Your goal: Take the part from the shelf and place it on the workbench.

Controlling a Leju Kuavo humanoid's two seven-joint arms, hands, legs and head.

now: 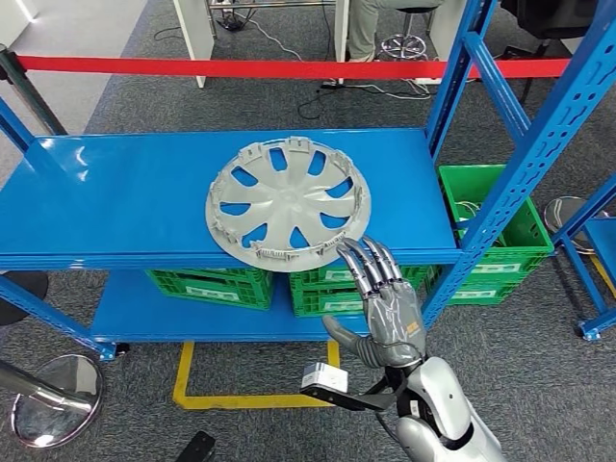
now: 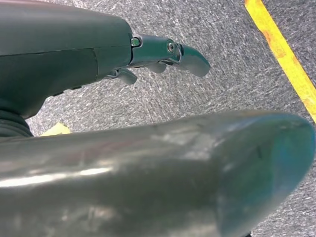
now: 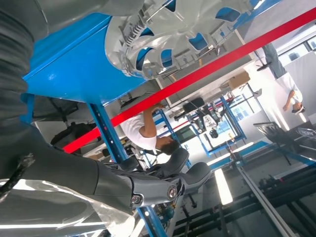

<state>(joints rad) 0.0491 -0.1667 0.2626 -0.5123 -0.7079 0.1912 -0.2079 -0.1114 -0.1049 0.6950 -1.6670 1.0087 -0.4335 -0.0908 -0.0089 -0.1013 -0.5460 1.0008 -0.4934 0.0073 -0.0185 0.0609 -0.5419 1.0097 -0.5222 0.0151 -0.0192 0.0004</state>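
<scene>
Here the round grey plastic wheel cover (image 1: 289, 200) lies flat, overhanging the blue metal shelf (image 1: 131, 202) edge — handy to grasp. The right hand (image 1: 383, 306) reaches up empty, fingers straight, slightly apart; the left hand (image 2: 169, 52) hangs — fingers loosely extended.

Part (image 1: 289, 202): grey moulded plastic wheel cover, matt to faint satin finish, smooth spokes, ribbed clips around the rim.
Shelf (image 1: 131, 192): blue painted metal, glossy, with light reflections on the top deck; perforated uprights in the same paint.
Crates (image 1: 211, 286): green plastic, slightly shiny, latticed walls.
Right hand (image 1: 385, 303): silver-grey metallic shell, polished, darker fingers.
Left hand (image 2: 164, 52): dark smooth fingers, dull sheen.
Floor (image 1: 240, 423): grey carpet, rough woven texture, matt; yellow tape (image 1: 218, 399) worn.
Barrier band (image 1: 291, 67): red, flat, matt.
</scene>
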